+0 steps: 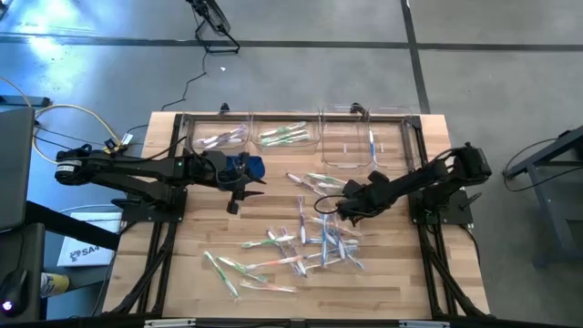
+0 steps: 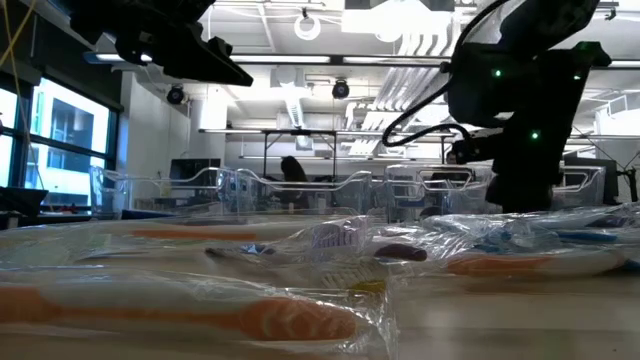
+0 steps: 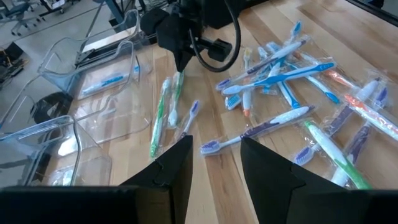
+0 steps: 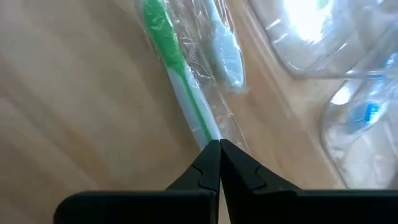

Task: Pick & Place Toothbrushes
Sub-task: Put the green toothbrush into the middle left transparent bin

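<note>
Several wrapped toothbrushes (image 1: pixel 305 241) with green, pink, blue and whitish handles lie scattered over the middle of the wooden table, also in the left wrist view (image 3: pixel 292 68). My right gripper (image 1: pixel 340 211) is down at the far right edge of this pile, shut on a green-and-white toothbrush (image 4: pixel 177 74) in clear wrap. The left wrist view shows that gripper (image 3: pixel 182 62) from across the table. My left gripper (image 3: pixel 214 158) hovers open above the table's left middle (image 1: pixel 235 193), apart from the pile. My right gripper pinches the green-and-white toothbrush by the wrapped whitish handle (image 4: pixel 206 132) between its two fingertips. The fingers come slanting down from the table's right side. The toothbrush stretches away from the fingertips along their line, low over the wood; whether it is lifted clear I cannot tell.
Four clear plastic bins stand along the far edge: the left (image 1: pixel 219 137) two hold a few toothbrushes, the third none, and the right (image 1: pixel 364 146) holds one blue one. A blue thing (image 1: pixel 251 167) shows beside the left wrist. Bare wood lies toward the near left corner.
</note>
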`<state>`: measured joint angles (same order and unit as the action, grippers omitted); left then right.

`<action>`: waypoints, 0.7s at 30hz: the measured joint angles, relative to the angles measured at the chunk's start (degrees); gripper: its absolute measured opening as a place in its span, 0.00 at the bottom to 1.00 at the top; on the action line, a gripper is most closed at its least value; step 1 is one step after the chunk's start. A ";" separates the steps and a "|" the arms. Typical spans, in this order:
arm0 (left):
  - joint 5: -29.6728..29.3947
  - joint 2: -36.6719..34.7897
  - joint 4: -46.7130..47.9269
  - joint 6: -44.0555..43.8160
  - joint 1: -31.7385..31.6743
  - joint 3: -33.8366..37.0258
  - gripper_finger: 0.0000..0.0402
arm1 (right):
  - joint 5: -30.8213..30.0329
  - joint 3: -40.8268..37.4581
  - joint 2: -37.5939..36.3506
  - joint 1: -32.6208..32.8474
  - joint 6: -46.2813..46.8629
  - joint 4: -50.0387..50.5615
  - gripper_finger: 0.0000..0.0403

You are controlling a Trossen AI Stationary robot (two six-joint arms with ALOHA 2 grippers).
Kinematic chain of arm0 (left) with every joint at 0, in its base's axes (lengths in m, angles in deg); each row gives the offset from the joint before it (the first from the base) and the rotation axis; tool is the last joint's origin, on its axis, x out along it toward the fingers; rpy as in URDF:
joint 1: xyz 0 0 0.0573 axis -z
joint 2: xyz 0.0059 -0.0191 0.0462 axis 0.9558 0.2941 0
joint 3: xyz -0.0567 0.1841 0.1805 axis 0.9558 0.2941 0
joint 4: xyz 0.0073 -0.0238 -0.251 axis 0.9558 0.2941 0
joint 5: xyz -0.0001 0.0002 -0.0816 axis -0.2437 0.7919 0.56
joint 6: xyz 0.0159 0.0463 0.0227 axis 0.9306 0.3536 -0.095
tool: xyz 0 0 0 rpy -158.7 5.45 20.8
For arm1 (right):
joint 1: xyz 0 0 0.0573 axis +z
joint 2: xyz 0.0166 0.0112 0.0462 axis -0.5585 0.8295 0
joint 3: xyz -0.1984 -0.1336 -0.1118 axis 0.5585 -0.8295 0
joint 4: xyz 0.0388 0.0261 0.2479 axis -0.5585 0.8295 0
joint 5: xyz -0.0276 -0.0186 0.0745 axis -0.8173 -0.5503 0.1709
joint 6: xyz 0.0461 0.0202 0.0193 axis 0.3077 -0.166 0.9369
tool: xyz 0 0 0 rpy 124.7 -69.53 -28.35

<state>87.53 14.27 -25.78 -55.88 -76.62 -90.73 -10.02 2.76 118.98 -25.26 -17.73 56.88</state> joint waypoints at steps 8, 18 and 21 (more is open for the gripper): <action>-0.22 0.00 0.00 0.00 0.00 0.00 0.33 | 10.31 -0.10 -1.45 -0.47 -1.32 -2.15 0.01; -0.68 0.20 0.00 -0.01 0.00 0.00 0.33 | 17.51 -0.15 -7.34 2.06 0.05 -10.44 0.01; -0.70 0.20 -0.04 0.00 0.00 0.00 0.33 | 15.54 -0.15 -9.00 2.22 0.42 -9.85 0.01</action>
<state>86.83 14.48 -25.81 -55.88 -76.62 -90.73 5.52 2.61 109.98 -23.04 -17.30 47.03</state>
